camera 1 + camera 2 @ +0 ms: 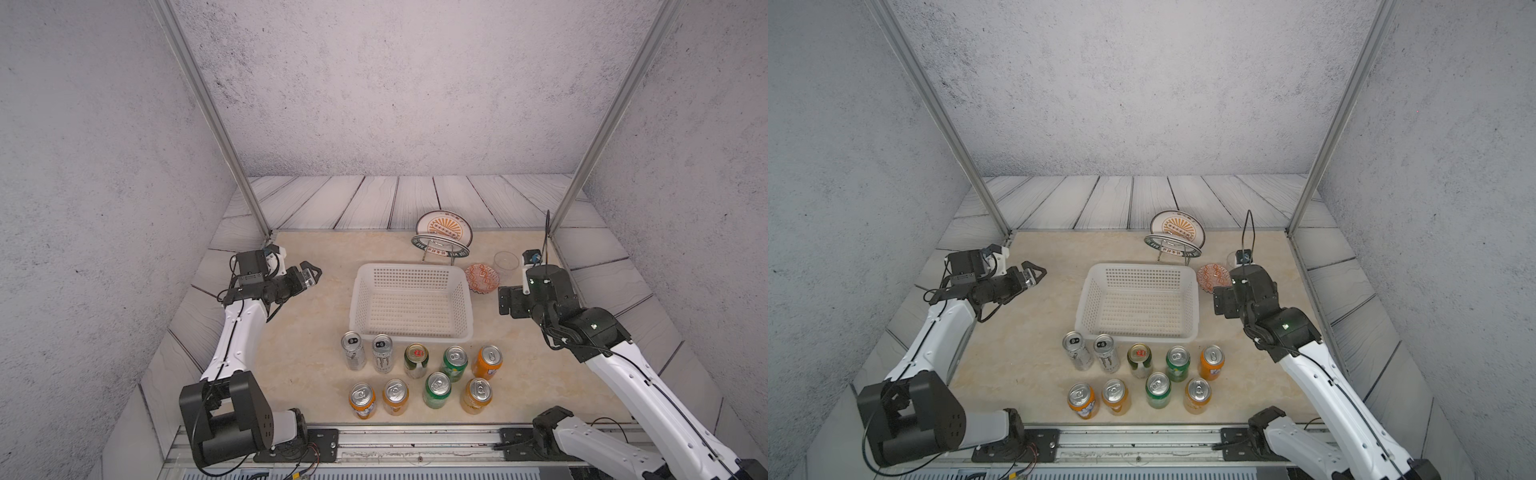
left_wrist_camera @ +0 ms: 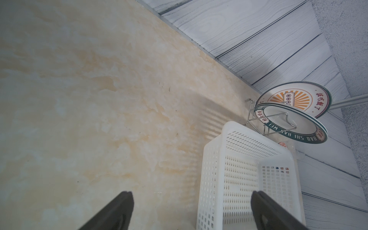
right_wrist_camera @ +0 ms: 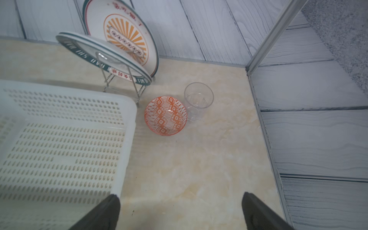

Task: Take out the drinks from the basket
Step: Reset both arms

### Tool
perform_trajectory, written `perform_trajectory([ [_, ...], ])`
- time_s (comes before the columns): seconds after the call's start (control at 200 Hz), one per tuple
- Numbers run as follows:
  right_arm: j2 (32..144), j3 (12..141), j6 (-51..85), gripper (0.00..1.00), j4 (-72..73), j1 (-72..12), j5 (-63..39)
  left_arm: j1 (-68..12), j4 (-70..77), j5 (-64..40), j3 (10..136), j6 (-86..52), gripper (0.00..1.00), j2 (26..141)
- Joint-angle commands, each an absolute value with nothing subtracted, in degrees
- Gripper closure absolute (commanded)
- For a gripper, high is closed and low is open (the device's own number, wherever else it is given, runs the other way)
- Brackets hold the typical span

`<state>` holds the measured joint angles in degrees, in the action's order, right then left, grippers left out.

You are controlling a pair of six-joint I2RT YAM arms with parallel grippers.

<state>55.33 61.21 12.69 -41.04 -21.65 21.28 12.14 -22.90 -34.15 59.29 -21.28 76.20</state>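
Basket sits empty on the bench; all 9 cans stand upright in 2 rows just in front of it. My left fingers and right fingers are spread wide, holding nothing. I judge the job finished.

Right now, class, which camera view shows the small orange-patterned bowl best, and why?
The right wrist view: the bowl sits whole and close, its pattern clear. Both top views show it small and distant. The left wrist view shows only a sliver behind the basket.
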Motion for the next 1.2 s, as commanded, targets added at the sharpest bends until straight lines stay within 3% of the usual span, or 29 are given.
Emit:
perform_trajectory([
  [0.0,56.26,57.02,9.90,0.00,-31.77,-14.62,15.32,12.69,-22.74,-34.63,60.08,-21.21,0.01,76.60],
  [0.22,57.92,49.58,12.65,0.01,-22.06,-3.86,9.00,12.68,-22.69,-34.65,60.11,-21.22,0.01,76.81],
  [0.656,64.78,27.45,7.12,0.00,14.69,-2.53,13.26,12.67,-22.72,-34.86,60.04,-21.17,0.01,77.41],
  [0.896,75.40,23.47,6.84,0.01,33.03,-2.20,12.10,12.74,-23.01,-34.40,60.13,-20.68,0.01,77.67],
  [1.196,81.22,21.79,4.04,0.00,44.34,-1.83,9.94,12.74,-22.76,-34.46,60.10,-20.64,0.01,78.23],
])
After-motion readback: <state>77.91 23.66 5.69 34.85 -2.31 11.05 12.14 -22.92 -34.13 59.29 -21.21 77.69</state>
